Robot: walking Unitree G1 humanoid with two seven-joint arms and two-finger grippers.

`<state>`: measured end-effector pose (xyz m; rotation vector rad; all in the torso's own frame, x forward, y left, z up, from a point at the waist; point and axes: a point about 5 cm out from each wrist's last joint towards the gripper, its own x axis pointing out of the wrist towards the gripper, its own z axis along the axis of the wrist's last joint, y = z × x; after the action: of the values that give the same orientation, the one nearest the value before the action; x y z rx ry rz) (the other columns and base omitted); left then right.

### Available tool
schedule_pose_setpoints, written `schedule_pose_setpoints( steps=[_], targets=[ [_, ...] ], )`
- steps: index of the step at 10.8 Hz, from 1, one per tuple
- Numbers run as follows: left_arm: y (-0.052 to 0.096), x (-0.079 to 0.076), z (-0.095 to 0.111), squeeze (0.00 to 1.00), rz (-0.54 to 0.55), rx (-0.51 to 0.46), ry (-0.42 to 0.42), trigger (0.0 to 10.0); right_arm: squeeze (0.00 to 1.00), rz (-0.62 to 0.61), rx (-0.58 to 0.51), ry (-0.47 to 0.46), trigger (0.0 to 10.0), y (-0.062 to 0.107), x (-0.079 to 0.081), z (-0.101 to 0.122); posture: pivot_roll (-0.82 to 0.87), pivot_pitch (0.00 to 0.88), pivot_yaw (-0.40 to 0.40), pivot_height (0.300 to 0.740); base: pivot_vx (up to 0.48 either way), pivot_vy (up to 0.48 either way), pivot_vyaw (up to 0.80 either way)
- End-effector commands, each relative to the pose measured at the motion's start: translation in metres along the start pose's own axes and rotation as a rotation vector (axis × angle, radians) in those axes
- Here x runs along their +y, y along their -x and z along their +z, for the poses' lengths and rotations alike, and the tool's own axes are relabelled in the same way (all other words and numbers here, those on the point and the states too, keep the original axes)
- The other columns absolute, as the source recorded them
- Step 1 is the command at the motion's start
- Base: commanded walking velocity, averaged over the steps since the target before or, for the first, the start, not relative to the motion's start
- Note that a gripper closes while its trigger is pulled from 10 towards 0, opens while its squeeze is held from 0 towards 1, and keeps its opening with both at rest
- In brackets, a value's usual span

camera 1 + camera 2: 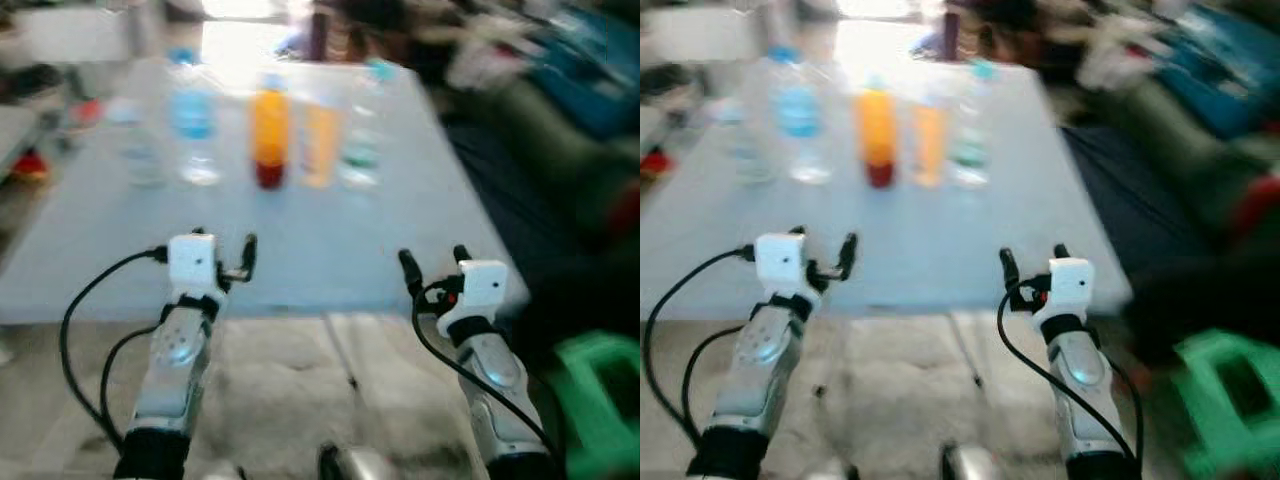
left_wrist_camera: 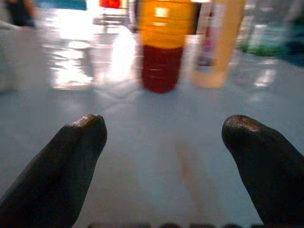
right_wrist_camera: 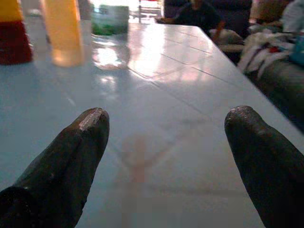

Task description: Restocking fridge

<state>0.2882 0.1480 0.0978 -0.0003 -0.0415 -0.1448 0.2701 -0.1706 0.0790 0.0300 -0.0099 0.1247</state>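
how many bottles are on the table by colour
clear bottle with blue label: 1
clear bottle, far left: 1
orange and red bottle: 1
pale orange bottle: 1
clear bottle with green label: 1
total: 5, in a row on the light blue table

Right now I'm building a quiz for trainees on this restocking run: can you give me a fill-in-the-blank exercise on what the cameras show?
1. The bottles stand in a row on a light ____ table.
2. The orange bottle has a dark ____ bottom.
3. The left gripper and right gripper both have their fingers ____.
4. Beside the table on the robot's right stands a ____ stool.

Missing words: blue; red; open; green
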Motion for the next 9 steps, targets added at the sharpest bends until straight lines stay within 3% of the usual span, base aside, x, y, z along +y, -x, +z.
schedule_pose_setpoints(
  steps=[1,6,9],
  targets=[
    [0.0021,0.0022,0.0006,0.00,0.008,0.005,-0.008,10.0,0.00,0.006,-0.012,-0.003,10.0,-0.0020,0.0021,0.0030,0.10,0.061,-0.054,0.740,0.000,-0.416,0.00],
    [0.0050,0.0021,-0.0020,0.00,0.006,0.022,-0.016,10.0,0.00,0.005,-0.014,-0.008,10.0,0.0007,0.0039,0.0025,0.09,0.066,-0.048,0.740,0.000,-0.457,0.00],
    [0.0074,0.0096,-0.0020,0.00,0.081,0.002,-0.054,10.0,0.00,0.010,-0.022,-0.009,10.0,0.0008,0.0044,0.0044,0.09,0.064,-0.045,0.740,0.000,0.000,0.00]
  ],
)
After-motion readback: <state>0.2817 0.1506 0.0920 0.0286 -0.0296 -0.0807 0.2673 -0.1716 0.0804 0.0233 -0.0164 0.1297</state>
